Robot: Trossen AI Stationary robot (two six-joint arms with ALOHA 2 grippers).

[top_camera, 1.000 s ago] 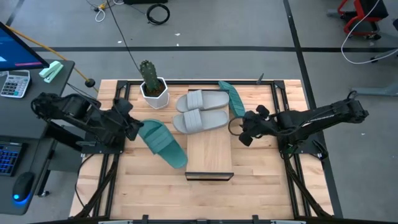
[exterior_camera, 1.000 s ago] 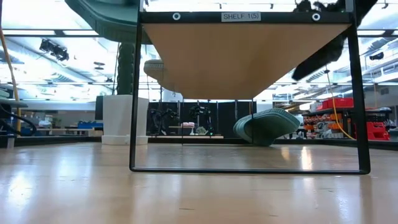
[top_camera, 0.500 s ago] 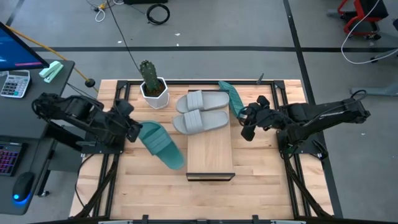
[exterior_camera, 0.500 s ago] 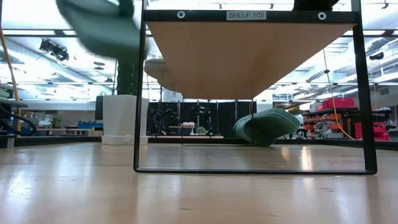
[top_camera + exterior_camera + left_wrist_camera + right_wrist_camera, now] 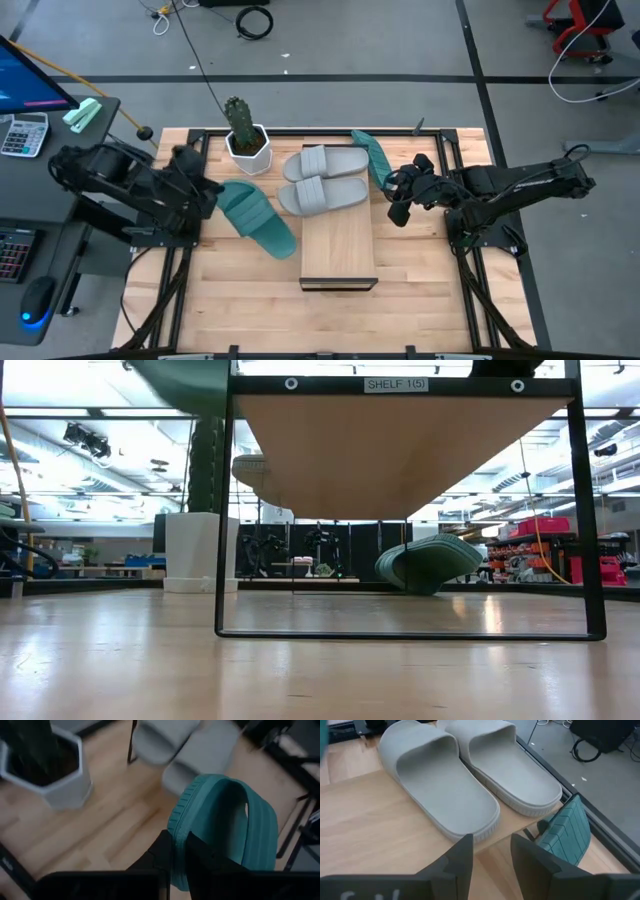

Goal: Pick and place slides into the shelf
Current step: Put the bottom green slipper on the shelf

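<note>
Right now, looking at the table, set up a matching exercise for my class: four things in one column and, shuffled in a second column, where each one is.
Things:
1. grey slides
2. teal slide held by the left gripper
3. second teal slide
4. cactus pot

Places:
A. on edge, between the shelf and the right gripper
B. on the shelf, far end
C. far left part of the tabletop
D. off the shelf's left side, in closed fingers

Pairs: 1-B, 2-D, 3-A, 4-C

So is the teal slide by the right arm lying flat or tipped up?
Tipped up. The teal slide stands on its edge beside the shelf, its ribbed sole showing in the right wrist view.
</note>
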